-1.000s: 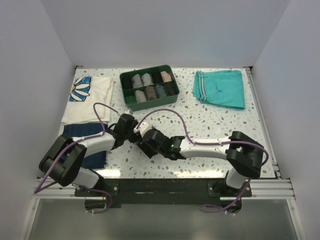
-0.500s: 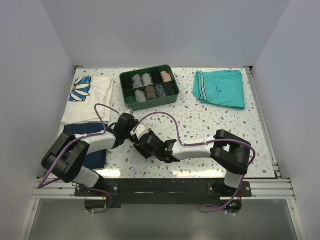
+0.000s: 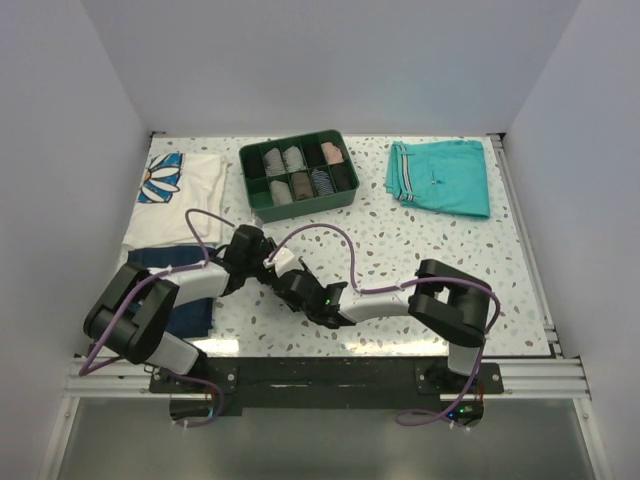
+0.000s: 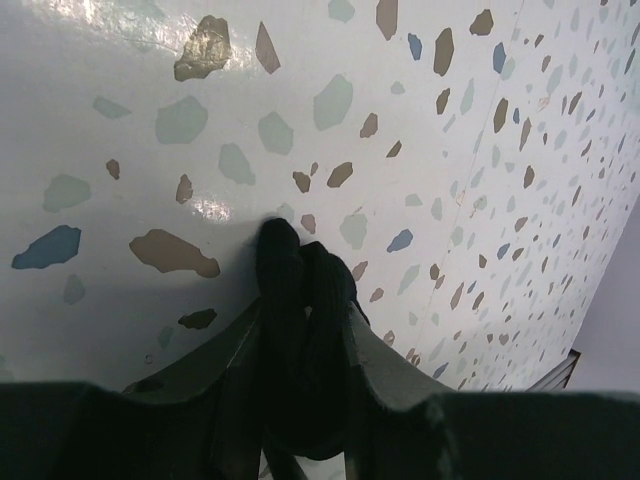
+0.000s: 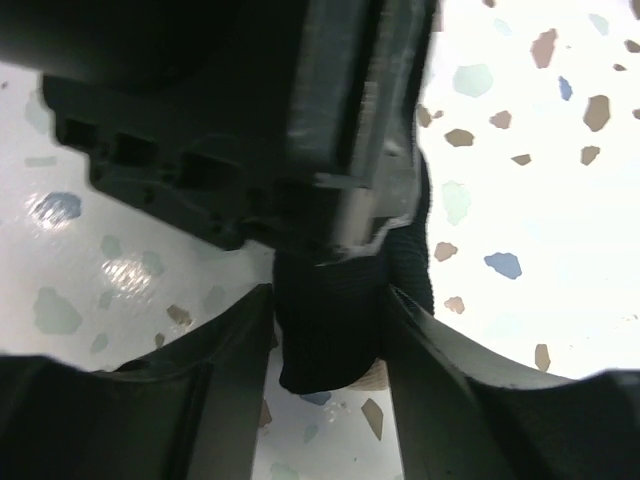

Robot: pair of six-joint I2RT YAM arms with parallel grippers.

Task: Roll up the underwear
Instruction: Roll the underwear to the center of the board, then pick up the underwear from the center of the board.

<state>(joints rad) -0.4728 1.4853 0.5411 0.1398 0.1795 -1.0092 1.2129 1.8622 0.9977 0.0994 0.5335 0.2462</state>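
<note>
The underwear (image 4: 300, 290) is a tight black roll held just above the speckled table. My left gripper (image 4: 307, 325) is shut on it, and the rolled end pokes out past the fingertips. In the right wrist view the same roll (image 5: 330, 330) fills the gap between the fingers of my right gripper (image 5: 325, 310), with a sliver of beige lining under it. The left gripper's body (image 5: 250, 100) looms directly above. From the top view the two grippers (image 3: 262, 262) (image 3: 287, 283) meet near the table's front left, and the roll is hidden between them.
A green divided tray (image 3: 258, 202) with several small rolls stands at the back centre. Teal shorts (image 3: 440, 176) lie at the back right. A white daisy-print shirt (image 3: 180, 195) and a navy folded garment (image 3: 175, 270) lie on the left.
My right arm has slid left toward the left gripper and its jaws have narrowed around the roll. The left gripper has kept its hold and barely moved.
</note>
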